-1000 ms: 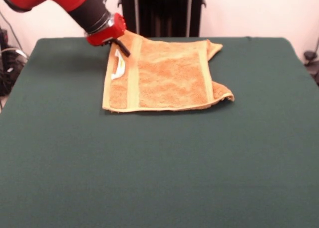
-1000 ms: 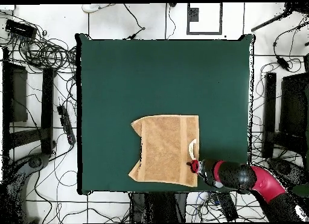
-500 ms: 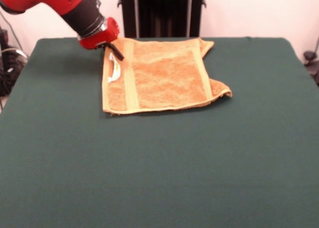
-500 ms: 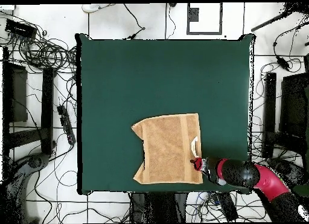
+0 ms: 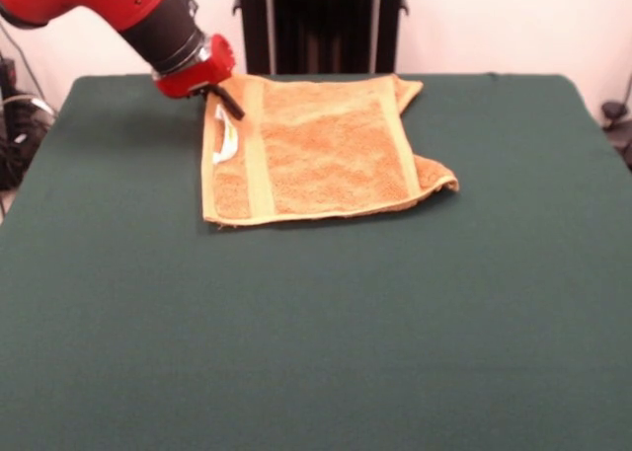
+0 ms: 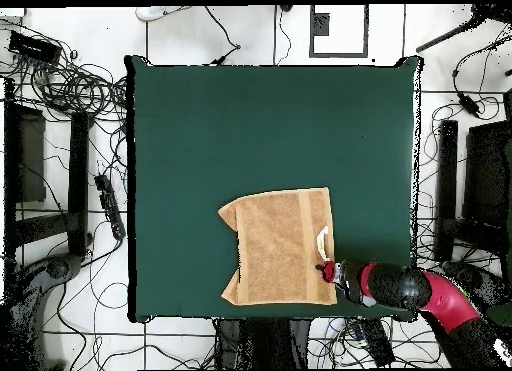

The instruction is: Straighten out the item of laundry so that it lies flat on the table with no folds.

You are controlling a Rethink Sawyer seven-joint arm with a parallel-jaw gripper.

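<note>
The item of laundry [image 5: 326, 145], an orange-tan towel with two paler bands and a white label [image 5: 226, 140], lies spread on the far half of the green table [image 5: 316, 323]. Its right edge in the front view is uneven: the far corner sticks out and the near corner sticks out as a slightly raised flap. My gripper [image 5: 225, 103] sits low at the towel's far-left corner, beside the label, shut on the towel's edge. In the overhead view the towel [image 6: 280, 247] lies near the bottom edge of the table [image 6: 270, 127], with the gripper [image 6: 322, 270] at its right edge.
A black stand [image 5: 321, 25] rises just behind the table's far edge. In the overhead view, cables [image 6: 70, 82] and dark equipment [image 6: 45, 187] lie on the floor around the table. The towel lies close to the table edge on the robot's side.
Over the last second the gripper drew the towel's corner to the left in the front view and lowered it, so the raised corner now lies flatter. Almost nothing moved in the last half second.
</note>
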